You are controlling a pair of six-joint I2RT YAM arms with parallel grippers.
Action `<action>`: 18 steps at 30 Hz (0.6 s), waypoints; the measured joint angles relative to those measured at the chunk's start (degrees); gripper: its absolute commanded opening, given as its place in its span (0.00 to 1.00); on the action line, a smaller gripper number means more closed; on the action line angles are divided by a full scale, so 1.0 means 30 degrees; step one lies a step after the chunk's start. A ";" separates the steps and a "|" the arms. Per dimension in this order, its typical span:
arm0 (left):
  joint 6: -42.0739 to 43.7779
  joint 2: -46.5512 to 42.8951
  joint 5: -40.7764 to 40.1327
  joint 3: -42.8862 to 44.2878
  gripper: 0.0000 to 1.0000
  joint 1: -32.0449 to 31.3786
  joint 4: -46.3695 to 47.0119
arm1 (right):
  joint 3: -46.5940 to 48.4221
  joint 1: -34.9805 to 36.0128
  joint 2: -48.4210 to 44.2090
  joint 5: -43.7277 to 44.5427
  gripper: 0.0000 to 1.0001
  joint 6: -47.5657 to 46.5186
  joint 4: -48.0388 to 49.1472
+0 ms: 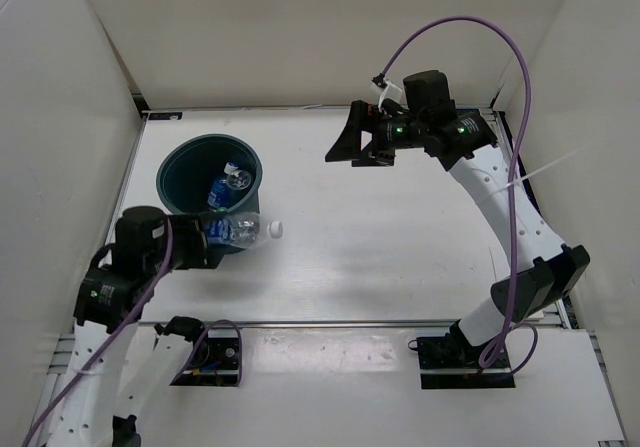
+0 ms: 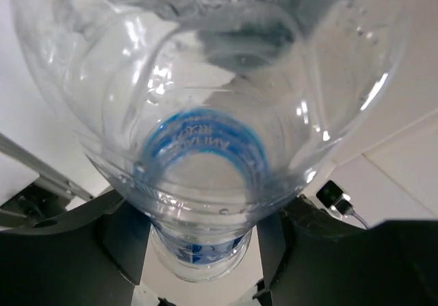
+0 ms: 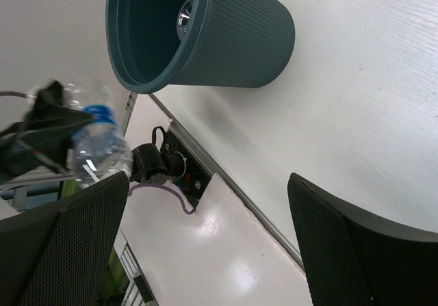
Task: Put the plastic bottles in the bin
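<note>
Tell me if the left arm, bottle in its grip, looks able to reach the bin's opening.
Probably yes. The left gripper holds the bottle right at the near rim of the bin, nothing stands between them, and the right gripper hangs well clear to the side.

Top camera looks down from above the near edge over the whole worktop (image 1: 400, 257). Left wrist camera sits hard against a clear bottle (image 2: 205, 121). Right wrist camera, farther off, faces the near-left corner — sharing the bin (image 3: 233, 46) and that clear bottle with the top view.
</note>
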 measured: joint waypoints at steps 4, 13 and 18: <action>0.2426 0.2739 -0.1821 0.4590 0.57 0.0000 -0.0474 | 0.0000 0.0000 0.0058 -0.0022 1.00 0.0087 0.0007; 1.4396 1.0163 -1.2684 1.3136 0.64 0.0044 0.3060 | 0.0015 0.0000 0.0146 -0.0364 1.00 0.0153 0.0007; 1.9431 1.2743 -1.6407 1.2896 0.70 -0.0182 0.5034 | 0.0182 -0.0015 0.0211 -0.0430 1.00 0.0117 0.0007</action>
